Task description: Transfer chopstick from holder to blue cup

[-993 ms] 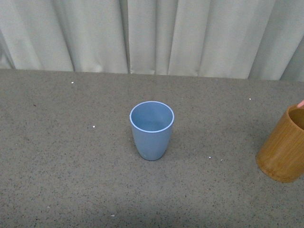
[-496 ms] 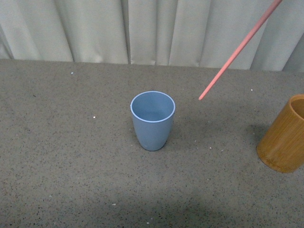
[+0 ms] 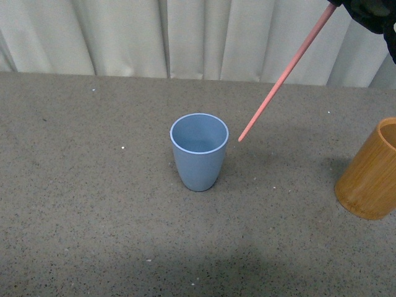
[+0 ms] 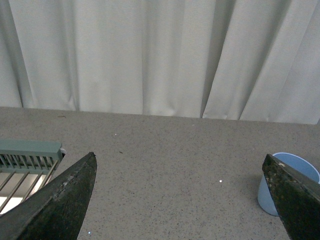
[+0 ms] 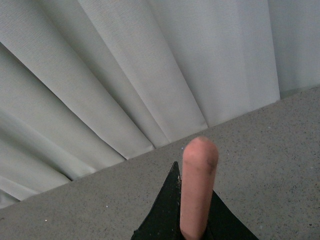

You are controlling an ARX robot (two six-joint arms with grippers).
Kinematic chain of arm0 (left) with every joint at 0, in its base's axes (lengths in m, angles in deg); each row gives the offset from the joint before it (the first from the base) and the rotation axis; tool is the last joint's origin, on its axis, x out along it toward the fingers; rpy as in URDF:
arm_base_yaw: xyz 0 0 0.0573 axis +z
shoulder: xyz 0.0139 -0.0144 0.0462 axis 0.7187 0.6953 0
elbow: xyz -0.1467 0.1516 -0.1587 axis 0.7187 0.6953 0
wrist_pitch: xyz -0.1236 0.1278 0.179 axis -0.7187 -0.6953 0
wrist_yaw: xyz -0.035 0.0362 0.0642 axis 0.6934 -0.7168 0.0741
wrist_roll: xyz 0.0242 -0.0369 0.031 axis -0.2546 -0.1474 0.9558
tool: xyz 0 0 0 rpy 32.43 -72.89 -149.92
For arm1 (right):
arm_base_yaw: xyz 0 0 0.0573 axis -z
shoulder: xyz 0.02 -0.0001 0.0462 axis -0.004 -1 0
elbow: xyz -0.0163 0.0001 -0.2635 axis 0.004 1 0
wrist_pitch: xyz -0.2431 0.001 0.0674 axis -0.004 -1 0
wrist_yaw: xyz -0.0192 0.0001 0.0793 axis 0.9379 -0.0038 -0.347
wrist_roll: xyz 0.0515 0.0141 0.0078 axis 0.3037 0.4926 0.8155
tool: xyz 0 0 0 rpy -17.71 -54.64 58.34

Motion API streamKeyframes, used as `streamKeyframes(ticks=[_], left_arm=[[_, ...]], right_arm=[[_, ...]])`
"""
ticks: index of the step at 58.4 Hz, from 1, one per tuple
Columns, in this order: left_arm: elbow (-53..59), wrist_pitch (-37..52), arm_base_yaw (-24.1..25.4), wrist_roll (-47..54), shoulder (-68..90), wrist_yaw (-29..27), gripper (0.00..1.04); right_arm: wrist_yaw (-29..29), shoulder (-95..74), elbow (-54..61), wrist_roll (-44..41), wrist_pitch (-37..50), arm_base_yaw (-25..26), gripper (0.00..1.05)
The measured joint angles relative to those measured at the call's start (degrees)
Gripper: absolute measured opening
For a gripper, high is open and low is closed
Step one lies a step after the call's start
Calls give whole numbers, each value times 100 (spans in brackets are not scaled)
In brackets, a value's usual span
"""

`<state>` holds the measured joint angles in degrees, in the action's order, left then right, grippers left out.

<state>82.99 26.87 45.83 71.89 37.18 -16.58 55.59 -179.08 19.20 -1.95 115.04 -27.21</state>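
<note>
Chopstick clamped in your right gripper slants down-left, tip just right of the blue cup rim; left gripper gapes empty.

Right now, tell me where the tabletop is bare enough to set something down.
Bare tabletop lies left of the blue cup out to the picture's edge, in front of it along the near edge, and between it and the holder. Above that last gap the chopstick slants down from the right pincer, its tip near the cup's rim.
</note>
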Motion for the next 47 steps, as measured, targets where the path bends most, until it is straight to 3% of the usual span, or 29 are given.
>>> streamKeyframes(ticks=[47], left_arm=[[0, 0, 0, 0, 0, 0, 98]], right_arm=[[160, -330, -212, 26, -9, -251, 1]])
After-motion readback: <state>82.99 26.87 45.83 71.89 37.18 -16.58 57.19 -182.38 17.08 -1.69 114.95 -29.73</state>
